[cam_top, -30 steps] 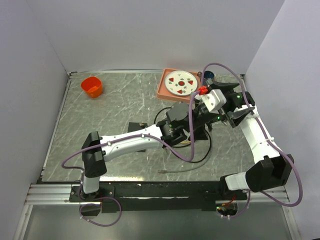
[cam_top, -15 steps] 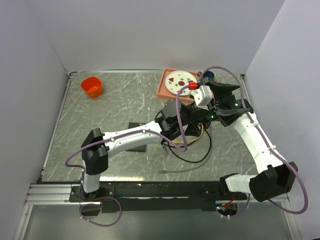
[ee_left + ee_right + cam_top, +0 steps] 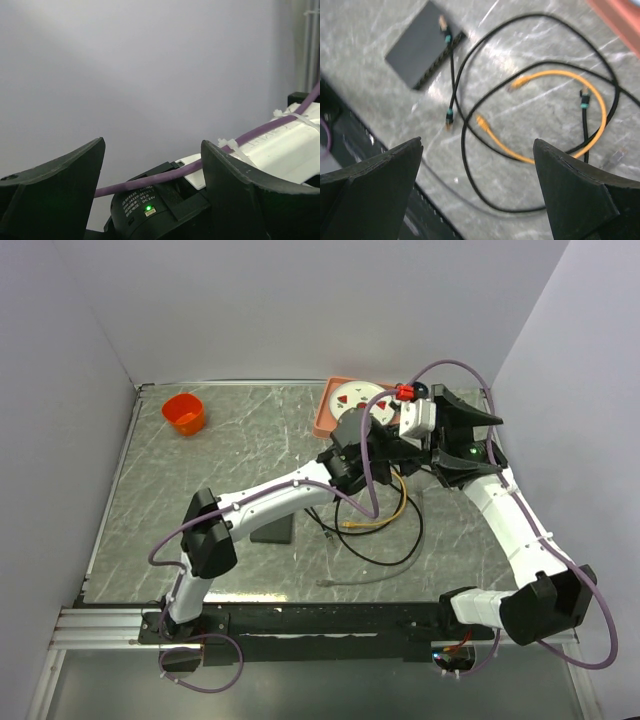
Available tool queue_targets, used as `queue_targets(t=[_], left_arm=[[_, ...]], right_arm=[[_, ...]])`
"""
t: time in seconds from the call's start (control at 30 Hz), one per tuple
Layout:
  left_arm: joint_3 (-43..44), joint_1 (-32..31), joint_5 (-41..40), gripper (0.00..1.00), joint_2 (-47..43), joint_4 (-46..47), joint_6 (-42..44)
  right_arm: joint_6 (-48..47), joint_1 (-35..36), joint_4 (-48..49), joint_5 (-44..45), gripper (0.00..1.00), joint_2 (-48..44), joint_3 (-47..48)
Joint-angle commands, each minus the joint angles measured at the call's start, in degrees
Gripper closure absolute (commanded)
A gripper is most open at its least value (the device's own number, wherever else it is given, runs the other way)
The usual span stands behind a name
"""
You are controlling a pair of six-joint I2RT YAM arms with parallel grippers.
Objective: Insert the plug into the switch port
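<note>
Grey marbled table (image 3: pixel 200 480) inside white walls, w/ a salmon tray (image 3: pixel 322 418) and a white plate (image 3: pixel 352 400) at the far edge and an orange cup (image 3: pixel 184 412) far L. The black box (image 3: pixel 422 45) is flat, matte and rectangular. In the top cam it lies near the table's middle, just beside my L arm's forearm (image 3: pixel 272 530). The switch port (image 3: pixel 440 62) is one of a row of small openings along the box's narrow side; the R wrist cam is too blurred to tell them apart. A short black lead (image 3: pixel 452 75) w/ teal boots crosses that side. Its plug (image 3: pixel 442 21), pale and clear-looking, rests on the box's top face near a corner, not in any opening. The lead's other end (image 3: pixel 449 119) lies loose on the table near the box. An orange cable (image 3: pixel 555 75) and a long black cable (image 3: pixel 470 150) loop beside it. My right pincer (image 3: pixel 477 145) hangs high above these cables, fingers spread wide w/ nothing held, well apart from the box. My left pincer (image 3: pixel 152 155) is raised too, fingers parted and empty. It points at the wall (image 3: pixel 150 60) and at the R arm's white link w/ its purple cable (image 3: pixel 260 131).
</note>
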Motion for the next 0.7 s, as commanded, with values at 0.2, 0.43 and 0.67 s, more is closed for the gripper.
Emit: queue_targets(t=[0.2,0.43,0.67], left_arm=[[11.89,7.92,-3.84,0.17,6.97,-13.72,4.89],[15.06,7.57,-2.69,0.16,7.42,-17.41,6.02],[6.2,7.92,-13.66,0.03,1.1,-18.2,7.33]], right_arm=[[11.01,-0.12,4.13,-6.72,0.0,-1.02,8.35],[13.03,0.05,4.4,-7.69,0.0,-1.9,7.74],[14.77,5.59,-4.85,24.62,0.0,2.5,13.56]])
